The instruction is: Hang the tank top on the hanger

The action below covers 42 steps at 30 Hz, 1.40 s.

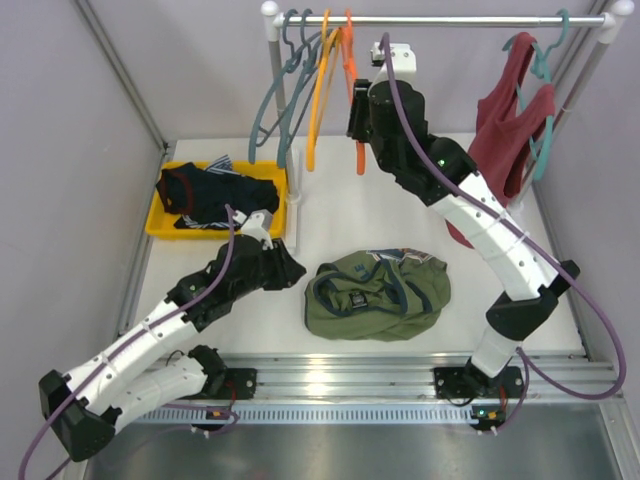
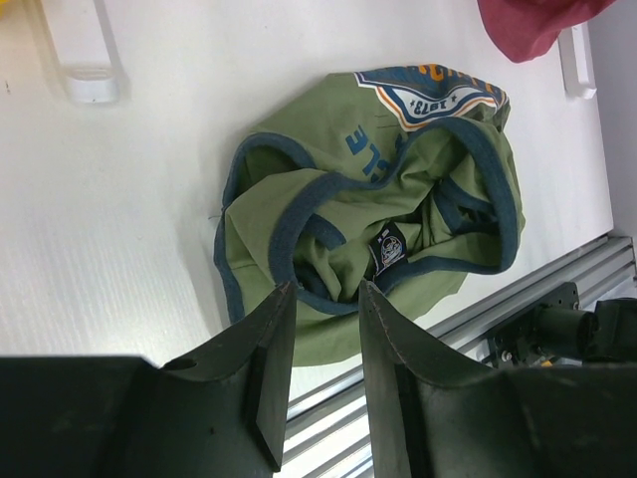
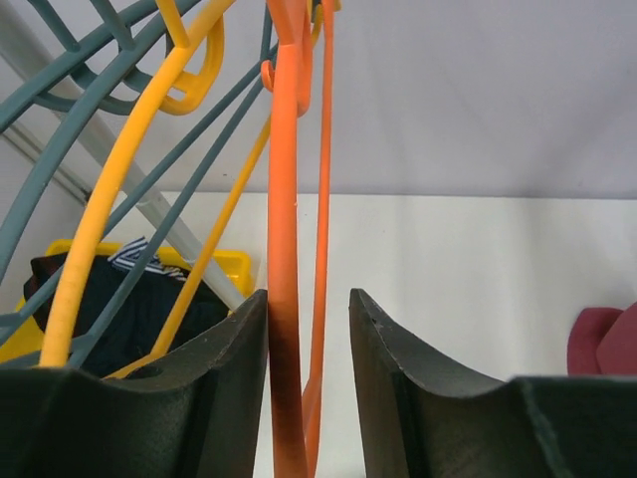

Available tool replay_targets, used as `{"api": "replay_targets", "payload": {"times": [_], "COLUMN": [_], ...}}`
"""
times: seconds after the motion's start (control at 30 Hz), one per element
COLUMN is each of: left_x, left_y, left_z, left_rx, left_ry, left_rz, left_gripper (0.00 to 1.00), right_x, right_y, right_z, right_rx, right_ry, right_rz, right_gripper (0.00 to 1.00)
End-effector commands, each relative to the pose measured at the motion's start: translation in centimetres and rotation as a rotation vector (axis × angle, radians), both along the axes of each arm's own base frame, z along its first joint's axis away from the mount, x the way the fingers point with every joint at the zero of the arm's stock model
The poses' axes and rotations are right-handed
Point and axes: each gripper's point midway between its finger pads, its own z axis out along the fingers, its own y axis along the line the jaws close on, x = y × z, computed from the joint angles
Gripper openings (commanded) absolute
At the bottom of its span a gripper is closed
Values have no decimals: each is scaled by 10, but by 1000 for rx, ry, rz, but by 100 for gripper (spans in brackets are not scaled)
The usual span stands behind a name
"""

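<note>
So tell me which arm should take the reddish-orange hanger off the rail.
Right. The right gripper, open, is at the rail with the hanger between its fingers; the left gripper hangs low by the tank top.

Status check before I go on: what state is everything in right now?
left pincer, open, by the tank top.
right pincer, open, jaws either side of the hanger.
tank top, crumpled on the table, not hung.
hanger, hanging on the rail, bare.
dark red tank top, hung on a teal hanger.
</note>
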Motion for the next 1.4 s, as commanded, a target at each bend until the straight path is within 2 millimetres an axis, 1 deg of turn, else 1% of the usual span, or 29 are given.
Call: {"api": "replay_targets", "payload": {"times": [0.0, 0.13, 0.23, 0.27, 0.4, 0.57, 0.77, 0.97, 1.13, 1.27, 1.33, 1.37], "left_x": [5, 5, 5, 5, 6, 6, 6, 6, 6, 7, 7, 7], "left_y": [-7, -7, -7, -6, -7, -6, -7, -5, -5, -5, -5, -5], "left_z": [8, 7, 7, 6, 5, 6, 7, 8, 8, 8, 8, 9], "left_rx": [-36, -34, -32, -29, -25, -23, -24, -20, -16, -15, -13, -14], "left_ry": [-29, -28, -28, -26, -26, -27, -27, -30, -31, -30, -28, -31], "left_rz": [-6, -8, -5, -6, -7, -7, -8, -4, -3, -3, -1, -2], "left_gripper": [37, 37, 37, 37, 37, 37, 37, 37, 37, 37, 37, 37], "right_x": [-13, -14, -13, -13, -10, -8, -2, 5, 10, 13, 13, 14], "right_y": [-12, -11, -7, -2, -2, -2, -2, -3, 2, 4, 2, 2], "right_z": [17, 17, 14, 13, 8, 7, 5, 9, 6, 2, 4, 4], "right_rx": [-26, -52, -65, -59, -72, -76, -69, -63, -60, -63, -64, -66], "right_ry": [-32, -33, -17, -6, 16, 23, 39, 39, 47, 56, 52, 51], "right_rz": [3, 21, 73, 104, 129, 146, 177, 195, 218, 224, 214, 211], "right_gripper": [38, 38, 38, 38, 32, 29, 29, 29, 28, 22, 20, 17]}}
